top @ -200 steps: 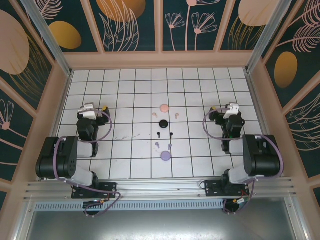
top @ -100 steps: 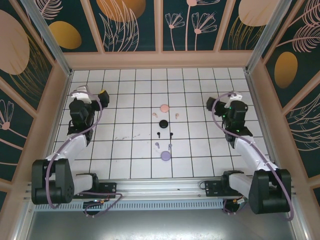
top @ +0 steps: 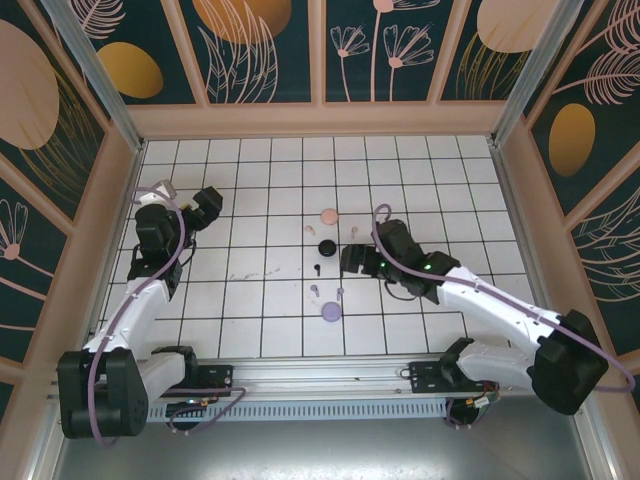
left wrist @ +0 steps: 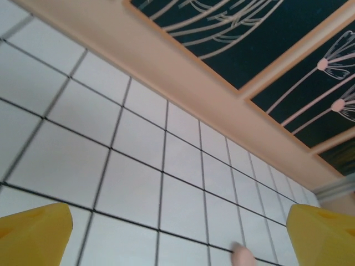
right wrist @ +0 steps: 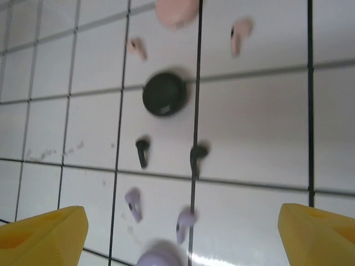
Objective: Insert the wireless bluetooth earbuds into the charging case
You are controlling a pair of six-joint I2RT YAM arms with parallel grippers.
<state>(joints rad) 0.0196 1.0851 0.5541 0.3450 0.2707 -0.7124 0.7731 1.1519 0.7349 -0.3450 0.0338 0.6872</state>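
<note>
White gridded table (top: 260,330), peach frame (top: 320,120), dark floral panels (top: 380,50), earbuds (right wrist: 142,151) mid-table, left tool (left wrist: 180,235) and right tool (right wrist: 180,235) spread apart.

A white tiled floor (top: 260,190) has black grout lines. Dark floral panels (top: 400,50) in peach framing (top: 320,120) wall its far, left and right sides.

Three cases lie in a line down the middle of the surface (top: 230,310): the far case (top: 328,215), the middle case (top: 325,247) and the near case (top: 329,311). The far-left earbud (top: 308,229) and far-right earbud (top: 354,232) lie either side of the line, between the far and middle cases. Between the middle and near cases lie two rows. First come the middle-left earbud (top: 315,270) and middle-right earbud (top: 342,268). Nearer lie the near-left earbud (top: 314,291) and near-right earbud (top: 340,293). All six lie on the surface, apart from the cases. The right fingers (right wrist: 41,235) hang just right of the middle-right earbud. The left fingers (left wrist: 33,233) are well apart, at the far left.
</note>
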